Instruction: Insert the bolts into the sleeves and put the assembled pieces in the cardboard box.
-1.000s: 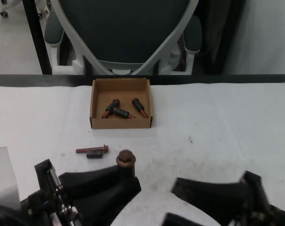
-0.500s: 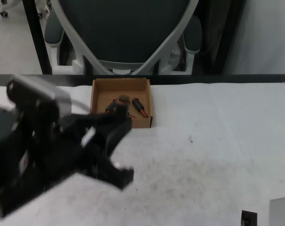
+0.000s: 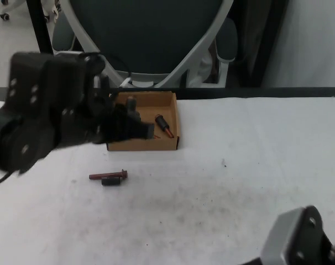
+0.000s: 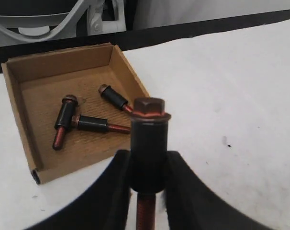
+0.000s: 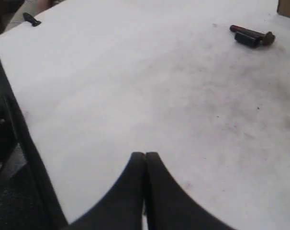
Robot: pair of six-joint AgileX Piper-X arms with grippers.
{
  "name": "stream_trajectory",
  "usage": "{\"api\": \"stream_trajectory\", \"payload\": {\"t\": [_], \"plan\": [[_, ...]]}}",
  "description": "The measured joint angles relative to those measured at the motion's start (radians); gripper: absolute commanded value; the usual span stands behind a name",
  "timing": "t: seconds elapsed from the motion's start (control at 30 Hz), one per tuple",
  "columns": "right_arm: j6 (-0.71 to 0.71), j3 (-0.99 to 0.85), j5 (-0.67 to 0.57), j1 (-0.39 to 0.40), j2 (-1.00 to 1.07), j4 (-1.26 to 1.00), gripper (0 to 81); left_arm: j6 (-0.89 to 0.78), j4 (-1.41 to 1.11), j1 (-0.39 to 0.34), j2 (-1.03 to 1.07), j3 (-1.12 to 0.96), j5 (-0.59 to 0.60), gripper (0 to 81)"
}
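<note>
The assembled piece (image 4: 147,139) sat clenched in my left claw (image 4: 148,165). Its dark sleeve was pinched between the two fingers, the copper hex head stood up past the fingertips, and the threaded shank poked out behind the grip toward the wrist. The piece was off the bench (image 4: 240,86), carried in the air.

Just ahead of that claw and below it lay the cardboard box (image 4: 63,61), open side up. Three finished pieces (image 4: 94,124) were already lying loose on its floor, two of them touching and one a little apart. In the high view the left claw (image 3: 139,128) hung over the near wall of the box, so I judged the step in hand to be the drop-off of this fourth piece, with the insertion for it done.

The next move called for carrying the tip a little further forward, so the piece cleared the near wall and was over the box floor. Then the fingers should be let go, after lowering well down into the box. I would have aimed for the bare cardboard beside the other pieces rather than on top of them.

Behind the left claw, back on the bench, one loose bolt (image 3: 108,175) and its sleeve (image 3: 110,181) lay side by side, touching or nearly so, and not yet joined. My right claw (image 5: 145,160) was empty with its fingers pressed together. It sat well above the bench, with that bolt and sleeve well ahead of it. By my reckoning one pair remained after this drop.
</note>
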Motion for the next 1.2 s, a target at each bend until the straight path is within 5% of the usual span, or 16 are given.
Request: {"api": "stream_trajectory", "payload": {"t": [0.67,1.1,1.2], "plan": [[-0.102,-0.244,-0.173,-0.202,0.32,0.178,0.2,0.114,0.457,0.087,0.563,-0.697,-0.071,0.8],[-0.182,-0.378,-0.197,-0.216,0.436,0.225,0.2,0.128,0.429,0.108,0.7,-0.725,-0.076,0.0],[-0.202,-0.381,-0.197,-0.219,0.441,0.225,0.1,0.153,0.418,0.112,0.703,-0.727,-0.07,9.2]]}}
